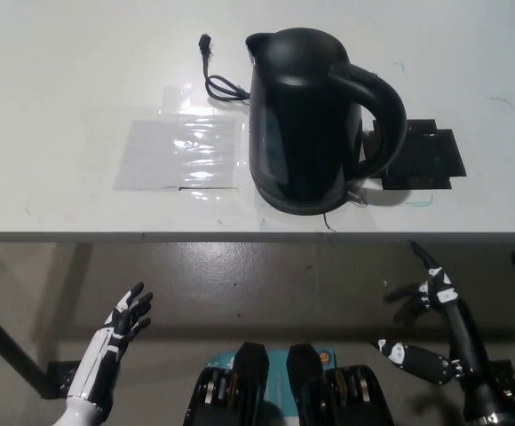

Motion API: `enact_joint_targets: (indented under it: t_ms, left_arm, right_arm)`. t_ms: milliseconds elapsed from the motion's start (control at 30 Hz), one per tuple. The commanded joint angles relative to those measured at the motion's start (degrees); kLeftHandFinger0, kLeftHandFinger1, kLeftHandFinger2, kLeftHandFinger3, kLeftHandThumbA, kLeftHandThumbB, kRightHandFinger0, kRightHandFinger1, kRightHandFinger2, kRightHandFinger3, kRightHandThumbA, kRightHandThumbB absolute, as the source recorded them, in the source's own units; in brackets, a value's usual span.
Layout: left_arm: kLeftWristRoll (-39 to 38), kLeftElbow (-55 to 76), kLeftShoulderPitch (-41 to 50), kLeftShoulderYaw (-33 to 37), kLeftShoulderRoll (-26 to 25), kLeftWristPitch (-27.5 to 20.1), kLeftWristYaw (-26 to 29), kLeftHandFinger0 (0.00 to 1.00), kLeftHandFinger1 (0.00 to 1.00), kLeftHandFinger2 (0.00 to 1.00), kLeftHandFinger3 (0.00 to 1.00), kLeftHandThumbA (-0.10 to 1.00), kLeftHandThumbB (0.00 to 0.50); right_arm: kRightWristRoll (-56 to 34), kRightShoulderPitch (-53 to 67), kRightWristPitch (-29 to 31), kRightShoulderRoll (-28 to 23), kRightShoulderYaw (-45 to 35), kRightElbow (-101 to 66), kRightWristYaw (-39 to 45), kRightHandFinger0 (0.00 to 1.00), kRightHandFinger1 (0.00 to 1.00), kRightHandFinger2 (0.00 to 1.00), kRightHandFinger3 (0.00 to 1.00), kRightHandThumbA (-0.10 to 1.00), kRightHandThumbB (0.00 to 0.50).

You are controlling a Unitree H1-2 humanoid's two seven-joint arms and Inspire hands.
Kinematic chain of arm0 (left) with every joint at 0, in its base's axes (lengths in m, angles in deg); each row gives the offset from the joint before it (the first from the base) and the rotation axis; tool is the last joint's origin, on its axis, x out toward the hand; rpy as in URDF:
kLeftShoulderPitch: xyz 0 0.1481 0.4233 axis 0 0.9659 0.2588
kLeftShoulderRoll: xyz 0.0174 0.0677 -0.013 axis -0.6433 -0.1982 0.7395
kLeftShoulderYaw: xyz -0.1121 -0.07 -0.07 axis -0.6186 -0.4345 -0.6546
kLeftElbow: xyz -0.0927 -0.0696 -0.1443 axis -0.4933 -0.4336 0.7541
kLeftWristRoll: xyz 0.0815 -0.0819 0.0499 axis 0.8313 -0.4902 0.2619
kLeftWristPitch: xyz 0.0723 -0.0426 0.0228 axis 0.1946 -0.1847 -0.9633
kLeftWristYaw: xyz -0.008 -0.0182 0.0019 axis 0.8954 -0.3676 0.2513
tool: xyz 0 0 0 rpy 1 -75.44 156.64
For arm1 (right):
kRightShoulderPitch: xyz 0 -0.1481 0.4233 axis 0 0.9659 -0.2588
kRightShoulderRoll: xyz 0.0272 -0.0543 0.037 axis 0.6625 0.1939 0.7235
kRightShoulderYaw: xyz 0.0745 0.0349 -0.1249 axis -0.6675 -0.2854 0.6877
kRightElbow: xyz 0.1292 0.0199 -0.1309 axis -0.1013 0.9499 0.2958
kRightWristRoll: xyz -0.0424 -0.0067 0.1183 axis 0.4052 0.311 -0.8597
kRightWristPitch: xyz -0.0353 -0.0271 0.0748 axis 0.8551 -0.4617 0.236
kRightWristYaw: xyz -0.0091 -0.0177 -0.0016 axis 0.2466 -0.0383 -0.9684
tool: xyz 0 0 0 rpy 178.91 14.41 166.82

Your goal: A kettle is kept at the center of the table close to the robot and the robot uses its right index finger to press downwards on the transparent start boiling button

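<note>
Below the table edge, the white left hand (126,321) was spread and empty; the black right hand (426,293) was also spread, holding nothing; farther, the black kettle (306,120) stood upright on the table (80,71), its cord (220,80) behind.

Left hand (126,321): I see a white shell over the forearm and palm, with black fingers showing white segments along their backs
Right hand (428,293): black throughout, thin dark fingers with small white patches near the knuckles
Right arm: I read a slim black tube, a white-tipped black piece beside it, dark ribbed collar at the base
</note>
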Motion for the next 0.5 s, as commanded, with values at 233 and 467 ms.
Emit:
enact_joint_targets:
  t_ms: [233,467]
  left_arm:
    - [-0.1,2.3,-1.5,0.2,-1.7,-6.8,-1.7,1.00,1.00,1.00,1.00,1.00,0.347]
    - [-0.5,2.1,-2.0,0.3,-1.7,-7.0,-2.0,1.00,1.00,1.00,1.00,0.99,0.332]
  right_arm:
    - [33.9,-9.8,-12.8,1.9,6.5,-11.4,-1.5,0.00,0.00,0.00,1.00,1.00,0.274]
    - [39.1,-12.8,-18.0,1.8,9.1,-6.5,-1.1,0.00,0.00,0.00,1.00,1.00,0.296]
